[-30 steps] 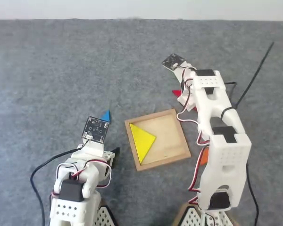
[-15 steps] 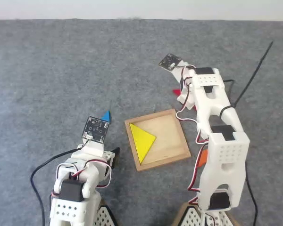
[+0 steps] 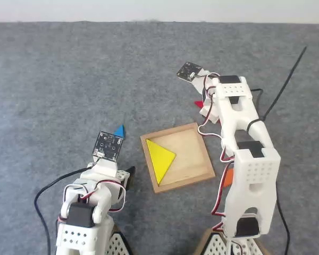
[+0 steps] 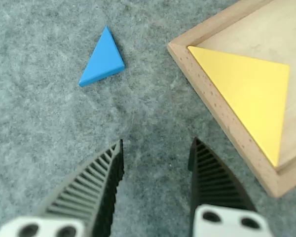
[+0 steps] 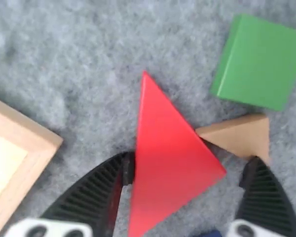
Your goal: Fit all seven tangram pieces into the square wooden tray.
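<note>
Right claw (image 5: 190, 163) gapes wide astride the red triangle (image 5: 167, 163), near the tray (image 5: 39, 136) corner, not gripping. Left claw (image 4: 157, 143) open, empty, beside the tray. The triangle looks light, stiff, smooth; pinch across its flat edges.

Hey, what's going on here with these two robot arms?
A tangram puzzle is under way. One yellow triangle lies in the wooden tray. The right tool, open, straddles the red triangle on the grey mat, next to a tan triangle and a green square. The left tool, also open, hangs over the mat near the blue triangle and the tray's corner.
</note>
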Robot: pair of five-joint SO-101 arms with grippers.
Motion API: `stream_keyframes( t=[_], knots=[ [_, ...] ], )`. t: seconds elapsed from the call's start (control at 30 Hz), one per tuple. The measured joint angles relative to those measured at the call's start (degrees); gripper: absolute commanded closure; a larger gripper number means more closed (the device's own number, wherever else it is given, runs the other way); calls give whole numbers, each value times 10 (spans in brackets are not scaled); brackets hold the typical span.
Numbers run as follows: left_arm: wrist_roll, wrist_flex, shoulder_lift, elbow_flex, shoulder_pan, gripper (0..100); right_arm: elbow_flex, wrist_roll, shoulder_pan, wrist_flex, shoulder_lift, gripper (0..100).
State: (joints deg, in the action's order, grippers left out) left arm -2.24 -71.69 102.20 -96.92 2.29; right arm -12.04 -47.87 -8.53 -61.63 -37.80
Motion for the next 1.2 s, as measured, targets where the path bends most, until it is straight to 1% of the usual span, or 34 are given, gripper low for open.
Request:
stream_keyframes(
  t=[0.07, 0.1, 0.4, 0.53, 0.67, 0.77, 0.83, 0.93, 1.07, 1.2],
  knots=[
    [0, 0, 0, 0, 0, 793, -3, -1, 0, 1, 0, 901],
    [0, 0, 0, 0, 0, 793, -17, 0, 4, 3, 0, 920],
    [0, 0, 0, 0, 0, 793, -30, -4, -2, 4, 0, 923],
    [0, 0, 0, 0, 0, 793, -40, 7, 6, -33, 1, 924],
    [0, 0, 0, 0, 0, 793, -40, 18, 33, -69, 10, 939],
    [0, 0, 0, 0, 0, 793, -33, 25, 51, -74, 18, 911],
    [0, 0, 0, 0, 0, 793, -33, 44, 55, -75, 18, 881],
    [0, 0, 0, 0, 0, 793, -31, 69, 56, -77, 21, 810],
    [0, 0, 0, 0, 0, 793, -33, 77, 56, -79, 21, 706],
    [0, 0, 0, 0, 0, 793, -35, 79, 56, -75, 19, 690]
  ],
)
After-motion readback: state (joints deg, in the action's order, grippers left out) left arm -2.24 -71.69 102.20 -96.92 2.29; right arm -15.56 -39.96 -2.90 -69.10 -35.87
